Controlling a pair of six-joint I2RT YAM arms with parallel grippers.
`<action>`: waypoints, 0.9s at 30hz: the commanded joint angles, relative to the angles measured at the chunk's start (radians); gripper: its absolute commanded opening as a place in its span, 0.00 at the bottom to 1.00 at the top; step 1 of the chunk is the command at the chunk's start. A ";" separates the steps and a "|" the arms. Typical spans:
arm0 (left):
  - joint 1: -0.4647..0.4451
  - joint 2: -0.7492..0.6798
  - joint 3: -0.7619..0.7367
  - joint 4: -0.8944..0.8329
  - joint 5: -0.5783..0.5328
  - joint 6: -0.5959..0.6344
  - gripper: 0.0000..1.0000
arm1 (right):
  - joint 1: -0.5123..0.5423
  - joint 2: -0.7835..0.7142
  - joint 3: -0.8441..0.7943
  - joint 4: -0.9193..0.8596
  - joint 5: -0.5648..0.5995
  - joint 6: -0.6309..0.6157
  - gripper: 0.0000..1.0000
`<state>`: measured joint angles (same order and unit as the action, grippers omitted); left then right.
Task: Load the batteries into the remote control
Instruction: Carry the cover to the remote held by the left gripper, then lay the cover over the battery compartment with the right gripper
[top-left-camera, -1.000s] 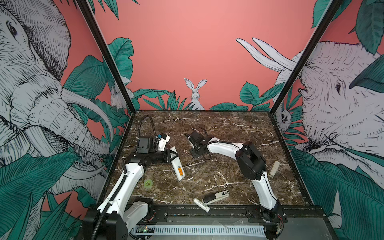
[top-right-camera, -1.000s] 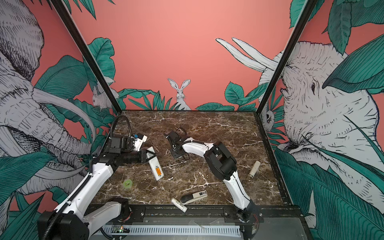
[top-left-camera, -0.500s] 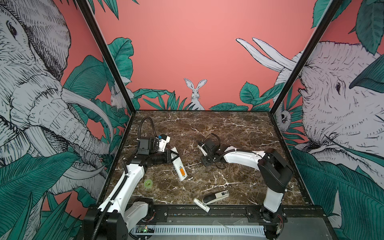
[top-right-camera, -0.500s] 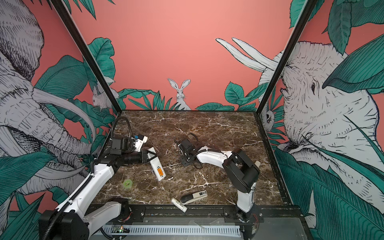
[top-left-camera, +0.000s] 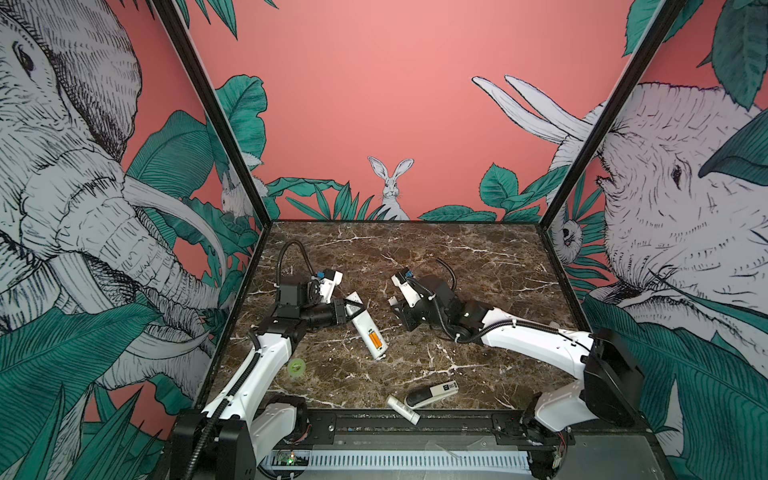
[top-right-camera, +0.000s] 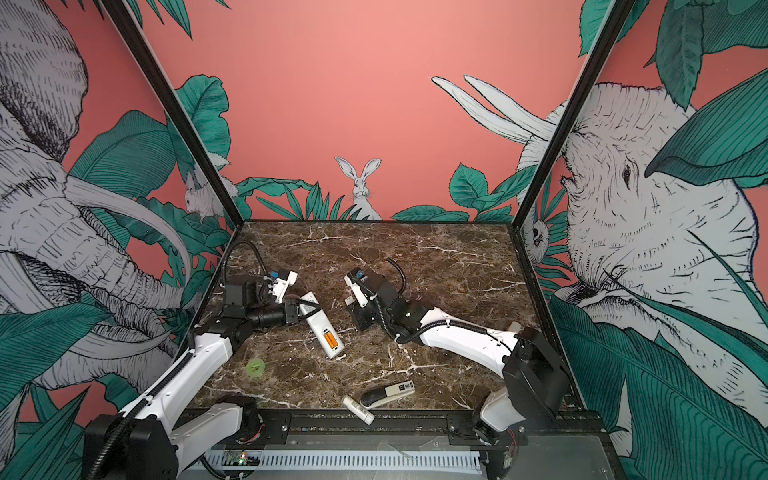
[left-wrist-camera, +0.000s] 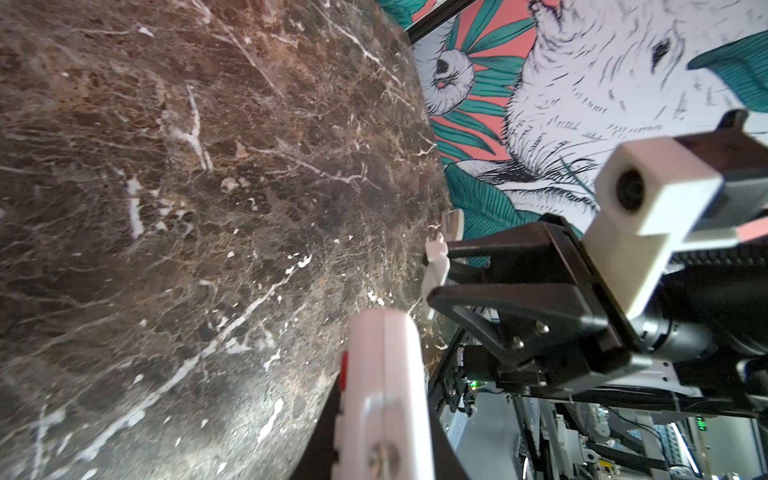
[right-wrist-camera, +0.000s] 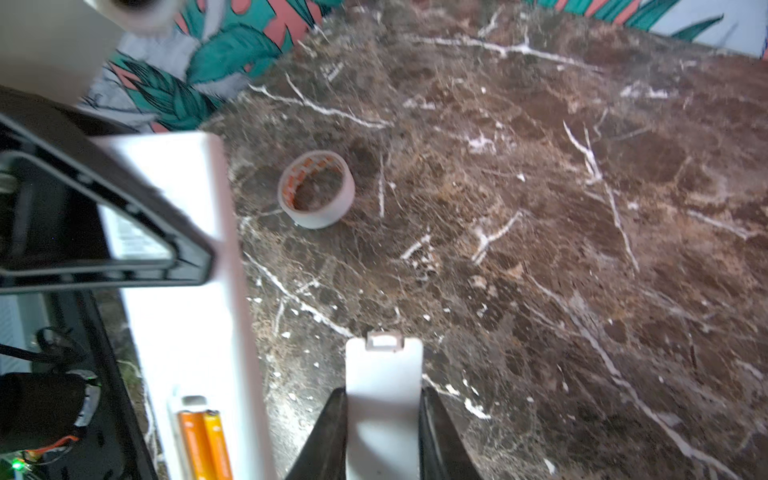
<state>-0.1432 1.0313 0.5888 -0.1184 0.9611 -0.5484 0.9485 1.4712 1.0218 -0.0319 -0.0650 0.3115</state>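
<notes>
The remote control (top-left-camera: 362, 320) (top-right-camera: 318, 319) is held up in the air, its back facing up, left of the table's middle. Its compartment is open, with two orange batteries (top-left-camera: 375, 338) (top-right-camera: 330, 338) side by side in it. My left gripper (top-left-camera: 351, 309) (left-wrist-camera: 384, 436) is shut on the remote's far end (left-wrist-camera: 384, 365). My right gripper (top-left-camera: 397, 305) (right-wrist-camera: 384, 415) hovers just right of the remote, shut on a flat white battery cover (right-wrist-camera: 384, 382) (left-wrist-camera: 436, 266). The right wrist view also shows the remote (right-wrist-camera: 187, 291) and the batteries (right-wrist-camera: 205, 444) beside the cover.
A small tape ring (top-left-camera: 297, 368) (right-wrist-camera: 316, 189) sits at the front left. A stubby black-and-white device (top-left-camera: 432, 392) and a small white tube (top-left-camera: 402, 409) lie by the front edge. A beige cylinder (top-right-camera: 514, 327) shows behind my right arm.
My right arm's elbow has swung out to the right and dropped lower, and its gripper has risen with the cover. The left gripper and the remote have shifted slightly to the right.
</notes>
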 joint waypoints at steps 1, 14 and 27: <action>0.001 -0.003 -0.034 0.266 0.100 -0.155 0.00 | 0.020 -0.054 -0.032 0.110 0.012 0.027 0.26; 0.001 0.012 -0.067 0.533 0.138 -0.320 0.00 | 0.122 -0.147 -0.139 0.257 0.105 0.026 0.27; 0.011 0.018 -0.054 0.543 0.140 -0.335 0.00 | 0.184 -0.129 -0.138 0.251 0.186 -0.020 0.26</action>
<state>-0.1390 1.0580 0.5262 0.3737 1.0809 -0.8646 1.1191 1.3495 0.8837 0.1719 0.0853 0.3099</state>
